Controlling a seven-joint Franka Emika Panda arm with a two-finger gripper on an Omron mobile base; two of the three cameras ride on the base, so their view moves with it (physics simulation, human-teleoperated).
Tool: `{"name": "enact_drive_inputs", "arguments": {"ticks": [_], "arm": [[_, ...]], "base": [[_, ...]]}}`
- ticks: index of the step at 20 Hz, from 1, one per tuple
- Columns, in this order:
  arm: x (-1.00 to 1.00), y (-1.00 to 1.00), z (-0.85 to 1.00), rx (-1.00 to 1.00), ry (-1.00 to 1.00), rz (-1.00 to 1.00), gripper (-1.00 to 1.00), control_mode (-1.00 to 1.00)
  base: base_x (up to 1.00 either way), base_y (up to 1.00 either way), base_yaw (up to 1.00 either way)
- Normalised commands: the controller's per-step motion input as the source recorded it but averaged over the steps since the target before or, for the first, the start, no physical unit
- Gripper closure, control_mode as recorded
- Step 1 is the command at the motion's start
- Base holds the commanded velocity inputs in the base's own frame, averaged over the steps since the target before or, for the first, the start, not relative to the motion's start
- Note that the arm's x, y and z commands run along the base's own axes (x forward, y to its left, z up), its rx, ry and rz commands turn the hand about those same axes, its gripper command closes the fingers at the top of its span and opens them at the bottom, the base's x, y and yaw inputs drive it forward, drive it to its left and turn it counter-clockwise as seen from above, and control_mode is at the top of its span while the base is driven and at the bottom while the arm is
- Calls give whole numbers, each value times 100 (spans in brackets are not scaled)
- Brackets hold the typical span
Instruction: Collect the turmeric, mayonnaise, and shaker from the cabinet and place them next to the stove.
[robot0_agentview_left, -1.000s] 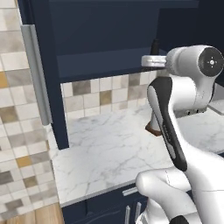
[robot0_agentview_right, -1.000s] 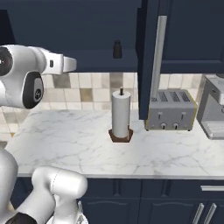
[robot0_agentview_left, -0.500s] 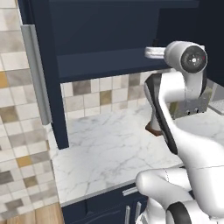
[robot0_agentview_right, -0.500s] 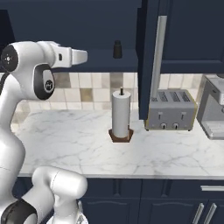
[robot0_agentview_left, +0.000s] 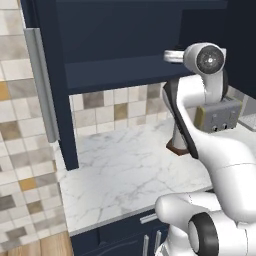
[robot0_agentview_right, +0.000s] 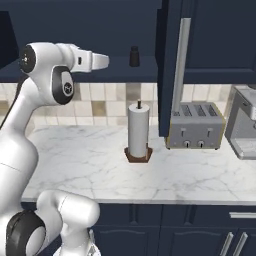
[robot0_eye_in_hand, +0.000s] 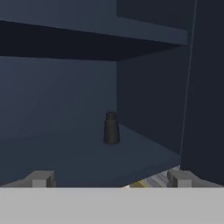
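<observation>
1. Since a second ago the arm has moved its hand slightly higher and further in, still pointing into the cabinet's open lower bay, and the round joint cap still faces the left base camera.
2. The gripper (robot0_eye_in_hand: 111, 178) hangs level with the cabinet floor, its jaws spread fully apart with nothing between them (the two grey fingertips (robot0_eye_in_hand: 41, 178) sit far apart at the bottom of the hand view).
3. The shaker (robot0_agentview_right: 134, 56) stands upright on the cabinet floor, well ahead of the fingertips, near the right-hand inner wall.
4. It is small, slim and all black, with a narrower rounded top; no label or writing can be read on it.
5. Below on the marble counter (robot0_agentview_right: 90, 165) stand a paper towel roll (robot0_agentview_right: 138, 131) and a toaster (robot0_agentview_right: 196, 126).
</observation>
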Motion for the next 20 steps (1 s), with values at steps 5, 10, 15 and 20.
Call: {"name": "enact_drive_inputs", "arguments": {"ticks": [5,10,15,20], "arm": [[36,-26,0,6,1,0,-100,-100],[32,-29,0,7,0,0,-100,-100],[31,-11,0,2,0,0,-100,-100],[29,4,0,-3,7,0,-100,-100]], "base": [[0,0,0],[0,0,0],[0,0,0],[0,0,0]]}}
